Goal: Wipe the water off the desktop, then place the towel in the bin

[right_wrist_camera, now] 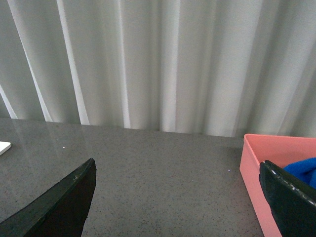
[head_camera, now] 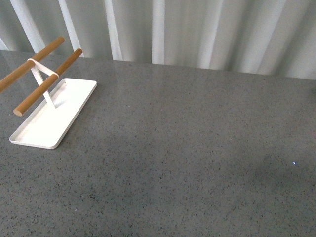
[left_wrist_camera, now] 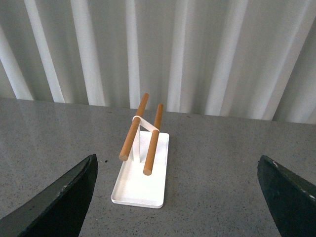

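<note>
Right wrist view: towel (right_wrist_camera: 302, 169) in bin (right_wrist_camera: 256, 163), beside open right claw (right_wrist_camera: 177, 197).

Towel (right_wrist_camera: 302, 169) in bin (right_wrist_camera: 256, 165), rack tray (head_camera: 54, 114) far left on desktop (head_camera: 187, 138)

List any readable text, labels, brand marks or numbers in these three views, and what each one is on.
None: no text, label, brand mark or number shows in any view.
White rectangular tray with its two wooden rails: plain.
Dark grey speckled desktop: plain.
Pink plastic bin holding the bright blue towel: no marking on the visible part.
Pale pleated curtain: plain.
Both open grippers' dark fingers: unmarked.
</note>
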Action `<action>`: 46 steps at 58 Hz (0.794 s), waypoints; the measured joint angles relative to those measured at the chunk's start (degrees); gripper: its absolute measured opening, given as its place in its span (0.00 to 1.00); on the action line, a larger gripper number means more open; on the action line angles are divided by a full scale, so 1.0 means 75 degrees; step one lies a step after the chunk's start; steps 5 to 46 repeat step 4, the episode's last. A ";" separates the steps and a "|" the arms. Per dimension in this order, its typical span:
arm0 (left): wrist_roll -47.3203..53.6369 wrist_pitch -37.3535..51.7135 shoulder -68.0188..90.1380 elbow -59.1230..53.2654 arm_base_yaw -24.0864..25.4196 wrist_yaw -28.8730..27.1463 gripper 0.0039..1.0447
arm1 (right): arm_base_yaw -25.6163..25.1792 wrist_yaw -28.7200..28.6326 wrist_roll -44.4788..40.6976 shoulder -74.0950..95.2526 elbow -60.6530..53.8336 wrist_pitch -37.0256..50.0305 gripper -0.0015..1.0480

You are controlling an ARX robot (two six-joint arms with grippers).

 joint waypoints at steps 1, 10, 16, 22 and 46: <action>0.0000 0.0000 0.0000 0.0000 0.0003 0.0000 0.94 | 0.0000 0.0000 0.0000 0.0000 0.0000 0.0000 0.93; 0.0000 0.0000 0.0000 0.0000 0.0000 0.0000 0.94 | 0.0000 0.0000 0.0003 0.0000 0.0000 0.0000 0.93; 0.0000 0.0000 0.0000 0.0000 0.0000 0.0000 0.94 | 0.0000 0.0000 0.0003 0.0000 0.0000 0.0000 0.93; 0.0000 0.0000 0.0000 0.0000 0.0000 0.0000 0.94 | 0.0000 0.0000 0.0003 0.0000 0.0000 0.0000 0.93; 0.0000 0.0000 0.0000 0.0000 0.0000 0.0000 0.94 | 0.0000 0.0000 0.0003 0.0000 0.0000 0.0000 0.93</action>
